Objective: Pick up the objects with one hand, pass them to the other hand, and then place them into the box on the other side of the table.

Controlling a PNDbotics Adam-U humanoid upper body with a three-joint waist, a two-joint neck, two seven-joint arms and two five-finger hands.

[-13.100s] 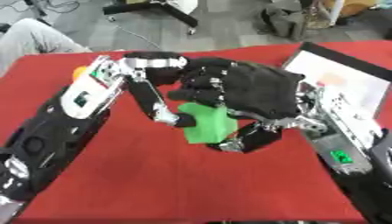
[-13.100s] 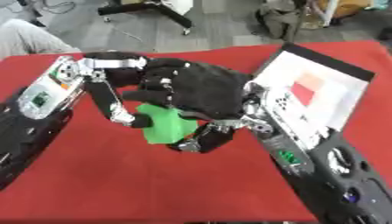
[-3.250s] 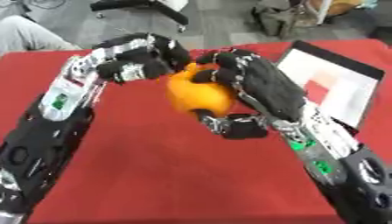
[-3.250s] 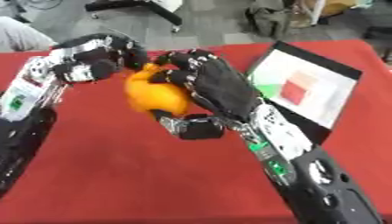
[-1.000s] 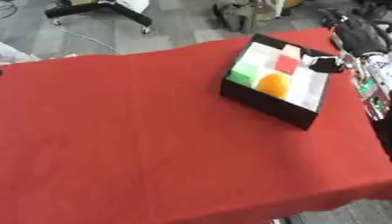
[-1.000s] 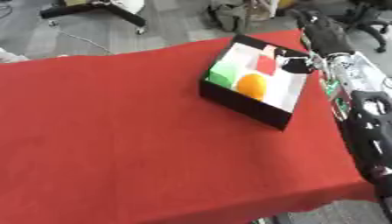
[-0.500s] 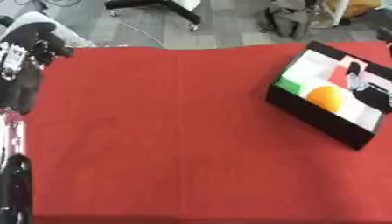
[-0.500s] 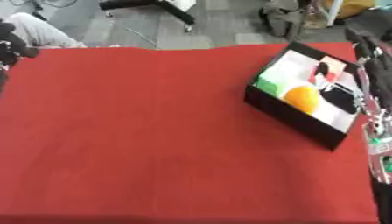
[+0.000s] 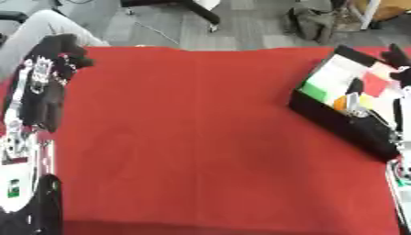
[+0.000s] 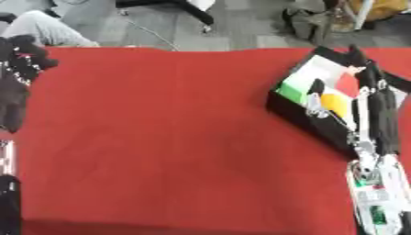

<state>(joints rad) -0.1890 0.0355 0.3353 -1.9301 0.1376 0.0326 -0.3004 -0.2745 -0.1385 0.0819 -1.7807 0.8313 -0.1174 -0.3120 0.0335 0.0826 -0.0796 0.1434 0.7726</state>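
Since half a second ago the picture has slid sideways, which is the head turning; the real change is that the left hand (image 9: pixel 58 50) now shows fully at the table's left edge and the right hand reaches further along the box. In the left eye view the left hand hangs over the red tablecloth (image 9: pixel 185 137) with its fingers curled and nothing in them, while the black box (image 9: pixel 341 121) sits at the right edge with a green block (image 9: pixel 314 92) and a red block (image 9: pixel 374 83) inside. In the right eye view the right hand (image 10: pixel 375 103) lies with straight, relaxed fingers over the box, holding nothing, and the orange fruit (image 10: pixel 336 104) rests inside, just beside that hand. The cloth between the hands is bare, so the placing looks complete; to finish well, I judge the right hand should lift straight up clear of the box wall before drawing back, so it does not drag the box.
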